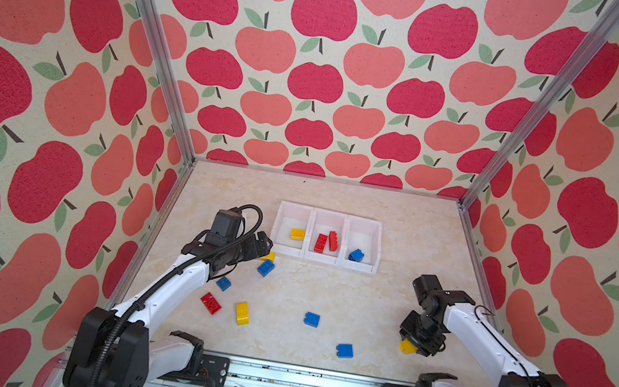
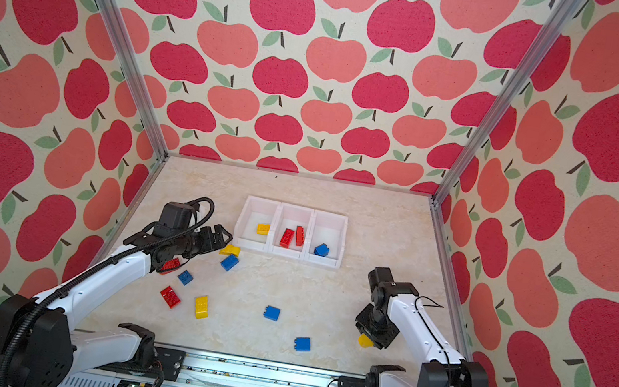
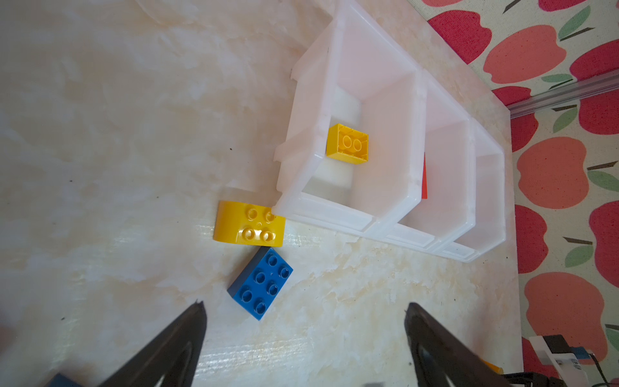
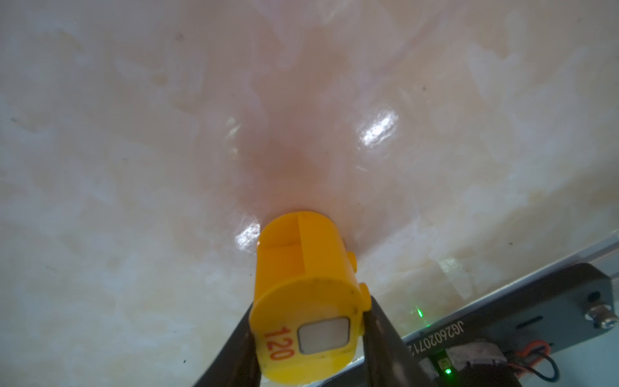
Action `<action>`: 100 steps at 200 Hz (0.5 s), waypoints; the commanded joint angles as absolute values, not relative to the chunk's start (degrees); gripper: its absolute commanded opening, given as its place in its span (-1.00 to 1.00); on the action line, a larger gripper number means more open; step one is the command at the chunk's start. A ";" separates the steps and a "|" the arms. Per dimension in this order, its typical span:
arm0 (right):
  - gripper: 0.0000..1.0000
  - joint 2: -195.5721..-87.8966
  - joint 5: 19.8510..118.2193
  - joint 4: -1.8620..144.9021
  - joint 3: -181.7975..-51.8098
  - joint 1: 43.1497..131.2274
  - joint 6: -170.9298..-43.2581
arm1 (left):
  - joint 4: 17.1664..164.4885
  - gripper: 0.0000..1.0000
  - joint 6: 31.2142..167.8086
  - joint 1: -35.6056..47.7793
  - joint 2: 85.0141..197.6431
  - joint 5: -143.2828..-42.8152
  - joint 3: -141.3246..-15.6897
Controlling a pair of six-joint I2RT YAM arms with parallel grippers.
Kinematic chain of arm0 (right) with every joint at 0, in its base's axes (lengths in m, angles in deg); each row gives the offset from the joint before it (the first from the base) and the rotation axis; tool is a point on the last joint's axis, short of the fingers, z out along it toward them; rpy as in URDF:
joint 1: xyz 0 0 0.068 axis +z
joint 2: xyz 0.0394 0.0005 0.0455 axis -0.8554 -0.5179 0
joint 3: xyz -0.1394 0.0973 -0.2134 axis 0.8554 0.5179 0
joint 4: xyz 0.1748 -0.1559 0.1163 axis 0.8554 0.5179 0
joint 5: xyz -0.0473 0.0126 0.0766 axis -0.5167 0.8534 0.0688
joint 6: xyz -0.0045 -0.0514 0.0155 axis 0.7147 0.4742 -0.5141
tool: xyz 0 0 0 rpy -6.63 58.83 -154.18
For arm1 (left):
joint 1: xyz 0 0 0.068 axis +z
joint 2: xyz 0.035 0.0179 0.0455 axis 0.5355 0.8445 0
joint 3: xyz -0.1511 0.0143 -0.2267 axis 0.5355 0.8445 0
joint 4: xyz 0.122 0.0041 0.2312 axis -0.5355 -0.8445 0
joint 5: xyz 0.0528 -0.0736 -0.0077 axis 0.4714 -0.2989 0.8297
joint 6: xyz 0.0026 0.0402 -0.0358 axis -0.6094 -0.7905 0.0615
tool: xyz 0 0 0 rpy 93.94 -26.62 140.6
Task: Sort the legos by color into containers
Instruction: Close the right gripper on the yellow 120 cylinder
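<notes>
Three joined white containers (image 1: 322, 259) stand at the back middle. They hold a yellow brick (image 1: 297, 234), two red bricks (image 1: 321, 242) and a blue brick (image 1: 356, 255), one colour per bin. My left gripper (image 1: 265, 243) hovers open by the left bin's front corner, above a yellow brick (image 3: 249, 225) and a blue brick (image 3: 260, 283). Nothing is between its fingers. At the front right, my right gripper (image 1: 410, 345) is shut on a rounded yellow piece (image 4: 301, 301) marked 120, low over the table. Loose legos lie in front: blue (image 1: 223, 283), red (image 1: 211, 303), yellow (image 1: 242, 313), blue (image 1: 311, 319), blue (image 1: 344, 351).
Another red brick (image 2: 171, 264) shows under the left arm in a top view. A metal rail (image 1: 303, 383) with both arm bases runs along the front edge. Apple-patterned walls with aluminium posts (image 1: 471, 195) close the table on three sides.
</notes>
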State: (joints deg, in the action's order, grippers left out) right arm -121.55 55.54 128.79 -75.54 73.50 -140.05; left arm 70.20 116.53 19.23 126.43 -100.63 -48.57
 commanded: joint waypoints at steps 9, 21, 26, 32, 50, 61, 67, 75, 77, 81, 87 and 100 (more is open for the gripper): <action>-0.36 -120.04 55.68 129.85 -79.00 75.91 -139.68 | 70.17 0.89 117.11 19.51 125.01 -99.57 -47.40; -0.36 -120.73 55.03 129.77 -81.48 77.85 -139.28 | 70.17 0.89 117.18 19.54 124.87 -99.58 -47.29; -0.36 -121.24 54.62 129.89 -82.65 78.76 -139.12 | 70.17 0.89 117.25 19.52 124.86 -99.52 -47.29; -0.36 -121.82 54.35 129.76 -84.21 79.73 -138.83 | 70.24 0.89 117.32 19.48 124.93 -99.48 -47.36; -0.36 -124.44 53.15 129.53 -89.02 83.36 -137.90 | 70.29 0.89 117.52 19.54 124.86 -99.44 -47.20; -0.36 -126.05 52.55 129.20 -91.84 85.48 -137.19 | 70.29 0.89 117.59 19.53 124.76 -99.41 -47.20; -0.36 -126.95 52.41 128.94 -93.76 86.50 -136.68 | 70.27 0.89 117.62 19.50 124.68 -99.33 -47.20; -0.36 -128.26 52.23 128.50 -95.86 88.03 -135.89 | 70.20 0.90 117.74 19.49 124.45 -99.31 -47.12; -0.36 -128.63 52.22 128.41 -96.47 88.35 -135.76 | 70.18 0.89 117.72 19.51 124.41 -99.25 -47.07; -0.36 -129.34 52.25 128.17 -97.60 88.94 -135.29 | 70.17 0.90 117.78 19.47 124.20 -99.18 -46.99; -0.36 -130.39 52.53 127.58 -99.12 89.97 -134.37 | 70.10 0.90 117.86 19.41 124.00 -99.17 -46.87; -0.36 -132.79 52.63 126.80 -102.82 92.12 -132.68 | 69.96 0.90 118.03 19.41 123.58 -99.10 -46.54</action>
